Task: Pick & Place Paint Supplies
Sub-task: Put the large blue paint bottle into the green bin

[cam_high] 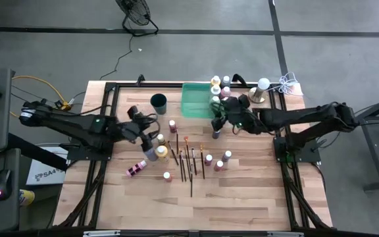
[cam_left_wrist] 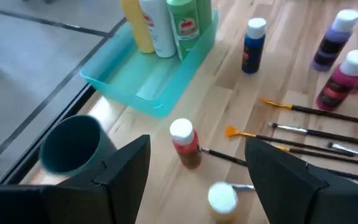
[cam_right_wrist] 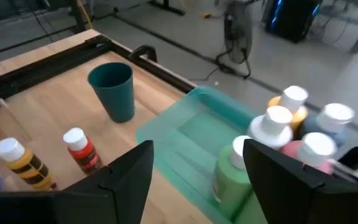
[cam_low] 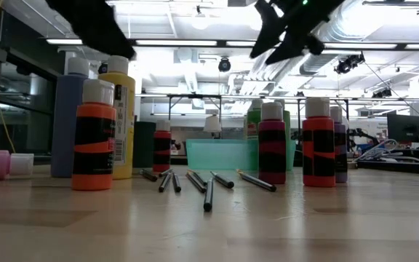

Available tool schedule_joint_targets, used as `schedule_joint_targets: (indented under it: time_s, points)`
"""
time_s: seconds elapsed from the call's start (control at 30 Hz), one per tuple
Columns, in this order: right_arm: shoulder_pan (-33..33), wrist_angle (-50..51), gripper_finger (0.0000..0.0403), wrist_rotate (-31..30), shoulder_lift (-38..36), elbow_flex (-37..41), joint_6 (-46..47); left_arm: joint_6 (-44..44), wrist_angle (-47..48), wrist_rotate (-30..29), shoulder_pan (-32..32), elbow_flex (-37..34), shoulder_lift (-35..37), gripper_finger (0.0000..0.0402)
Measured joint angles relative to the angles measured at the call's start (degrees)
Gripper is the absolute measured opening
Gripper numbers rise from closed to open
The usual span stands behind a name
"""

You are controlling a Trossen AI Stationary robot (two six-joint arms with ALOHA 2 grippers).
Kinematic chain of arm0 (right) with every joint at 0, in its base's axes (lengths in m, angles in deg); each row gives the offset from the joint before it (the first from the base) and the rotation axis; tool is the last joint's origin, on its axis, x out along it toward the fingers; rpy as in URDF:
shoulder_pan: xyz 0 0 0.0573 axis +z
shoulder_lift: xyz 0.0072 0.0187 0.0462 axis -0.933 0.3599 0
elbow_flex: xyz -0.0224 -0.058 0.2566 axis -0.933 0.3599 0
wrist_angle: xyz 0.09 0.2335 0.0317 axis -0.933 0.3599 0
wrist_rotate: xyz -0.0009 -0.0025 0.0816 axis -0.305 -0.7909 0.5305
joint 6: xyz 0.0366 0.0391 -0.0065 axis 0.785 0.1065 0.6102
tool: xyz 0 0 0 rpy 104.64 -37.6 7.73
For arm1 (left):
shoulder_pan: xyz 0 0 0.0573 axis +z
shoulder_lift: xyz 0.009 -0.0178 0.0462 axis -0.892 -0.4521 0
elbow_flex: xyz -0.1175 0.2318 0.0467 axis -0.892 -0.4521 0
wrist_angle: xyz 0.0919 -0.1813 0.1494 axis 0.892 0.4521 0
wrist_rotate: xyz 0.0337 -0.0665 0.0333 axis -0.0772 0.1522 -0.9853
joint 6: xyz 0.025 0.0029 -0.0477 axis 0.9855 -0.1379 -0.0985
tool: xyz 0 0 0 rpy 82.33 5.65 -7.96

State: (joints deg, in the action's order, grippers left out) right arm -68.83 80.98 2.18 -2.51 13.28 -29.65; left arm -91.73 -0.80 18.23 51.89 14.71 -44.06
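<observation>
Paint bottles stand scattered on the wooden table: a red one (cam_left_wrist: 185, 144), a yellow one (cam_right_wrist: 20, 163), a blue one (cam_left_wrist: 253, 43), and pink and purple ones (cam_high: 219, 163). A pink bottle (cam_high: 137, 168) lies on its side. Several brushes (cam_high: 189, 158) lie flat at mid-table. More bottles (cam_right_wrist: 278, 134) stand upright in the right end of the green tray (cam_high: 195, 102). My left gripper (cam_high: 142, 128) hovers open above the bottles left of the brushes. My right gripper (cam_high: 219, 118) hovers open beside the tray's near right corner. Neither has anything between its fingers.
A dark round cup (cam_high: 158, 103) stands upright left of the tray. A white-capped object on a round base (cam_high: 260, 91) sits at the far right corner. A black frame (cam_high: 110, 85) runs along the table's edges. Bare wood lies toward the near edge.
</observation>
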Motion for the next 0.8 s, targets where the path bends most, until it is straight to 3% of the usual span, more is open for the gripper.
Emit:
schedule_joint_targets:
  time_s: [0.23,0.43,0.8]
  points:
    - [8.6,3.0,0.0242,-7.5,-1.0,0.0,0.2,-12.1,10.6,-3.4,-9.2,0.0,2.7,0.0255]
    - [14.6,5.3,0.0242,-12.2,-1.0,0.0,1.7,-28.4,21.7,-10.4,-17.7,-1.8,1.6,0.0255]
    - [20.6,10.7,0.0242,-15.3,-1.0,0.0,6.5,-50.2,22.7,-11.3,-28.1,-14.2,1.6,0.0255]
